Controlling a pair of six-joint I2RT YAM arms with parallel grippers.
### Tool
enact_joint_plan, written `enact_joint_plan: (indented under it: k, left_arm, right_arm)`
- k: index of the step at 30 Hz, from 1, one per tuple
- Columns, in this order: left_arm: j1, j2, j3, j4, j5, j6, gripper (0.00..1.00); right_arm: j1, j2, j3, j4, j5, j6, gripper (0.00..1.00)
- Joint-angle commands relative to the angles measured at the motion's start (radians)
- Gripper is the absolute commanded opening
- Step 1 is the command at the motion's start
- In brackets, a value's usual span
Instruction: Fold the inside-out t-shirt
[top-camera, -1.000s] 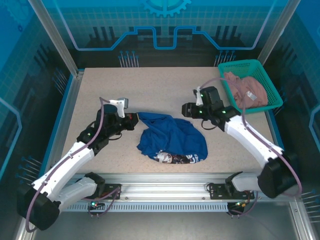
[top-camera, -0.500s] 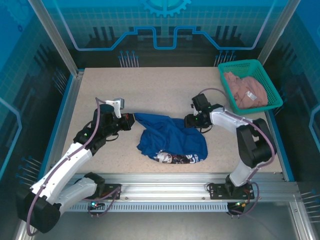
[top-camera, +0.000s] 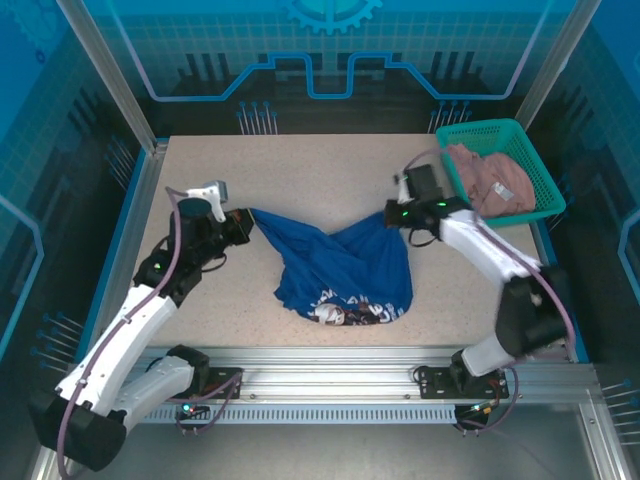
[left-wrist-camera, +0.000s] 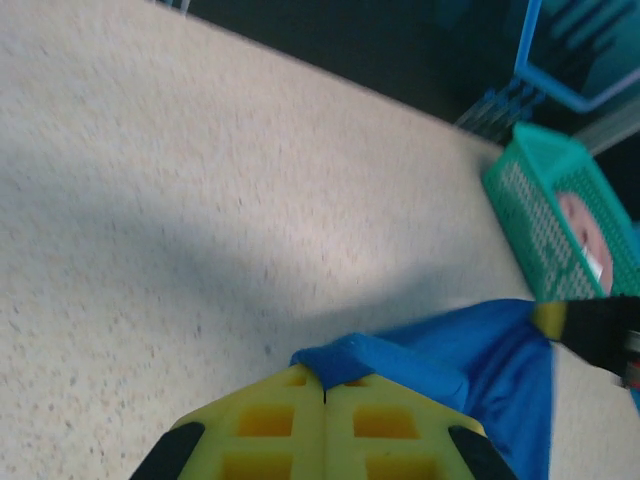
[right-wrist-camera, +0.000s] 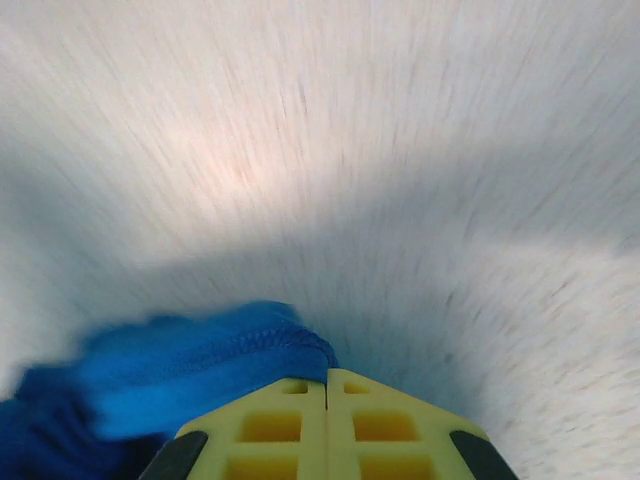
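The royal blue inside-out t-shirt (top-camera: 340, 270) lies bunched in the middle of the table, a pale print showing at its near edge. Two corners are pulled out sideways into a V. My left gripper (top-camera: 243, 222) is shut on the left corner; in the left wrist view blue cloth (left-wrist-camera: 400, 360) is pinched between the yellow fingers of that gripper (left-wrist-camera: 324, 385). My right gripper (top-camera: 390, 216) is shut on the right corner, and the right wrist view shows a stitched blue hem (right-wrist-camera: 240, 350) caught in the closed jaws of that gripper (right-wrist-camera: 327, 378).
A green basket (top-camera: 520, 135) holding a pinkish-beige garment (top-camera: 490, 180) stands at the back right corner, close behind my right arm. Blue rails edge the table on the left and right. Bare tabletop (top-camera: 300, 170) stretches behind the shirt.
My right gripper has closed on the shirt's right corner and drawn it back and to the right. My left gripper has pulled its corner further left, so the cloth is stretched out between them.
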Motion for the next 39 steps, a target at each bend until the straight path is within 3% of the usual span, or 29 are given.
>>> enact_joint_plan:
  k: [1,8,13,15,18,20,24,28,32,39]
  left_arm:
    - [0.061,-0.027,0.126,0.041,-0.040,-0.039,0.00]
    - [0.188,-0.025,0.337,0.001,-0.047,-0.019,0.00]
    - [0.215,-0.046,0.359,-0.091,-0.036,0.030,0.00]
    - [0.225,-0.067,0.310,-0.132,-0.046,0.044,0.00]
    - [0.275,-0.095,0.244,-0.179,-0.036,0.054,0.00]
    - [0.311,-0.098,0.217,-0.192,0.001,0.052,0.00]
    - [0.327,-0.079,0.175,-0.219,0.056,0.052,0.00]
    - [0.327,-0.083,0.126,-0.208,0.094,0.048,0.00]
    - [0.327,-0.083,0.106,-0.205,0.111,0.054,0.00]
    - [0.327,-0.074,0.082,-0.182,0.144,0.051,0.00]
  right_arm:
    - [-0.046,-0.181,0.034,0.050,0.035,0.019,0.00]
    - [-0.072,-0.396,0.029,0.005,0.094,-0.008,0.00]
    - [-0.062,-0.512,-0.126,-0.047,0.040,0.051,0.00]
    - [-0.009,-0.531,-0.233,-0.032,-0.020,0.112,0.09]
    - [0.123,-0.503,-0.354,-0.032,0.007,0.163,0.32]
    - [0.153,-0.470,-0.389,-0.044,0.059,0.168,0.46]
    - [0.146,-0.396,-0.410,-0.028,0.102,0.152,0.57]
    - [0.163,-0.275,-0.382,-0.037,0.055,0.138,0.69]
    - [0.273,-0.193,-0.354,-0.064,0.064,0.137,0.74]
    - [0.475,-0.119,-0.394,-0.020,0.142,0.316,0.71]
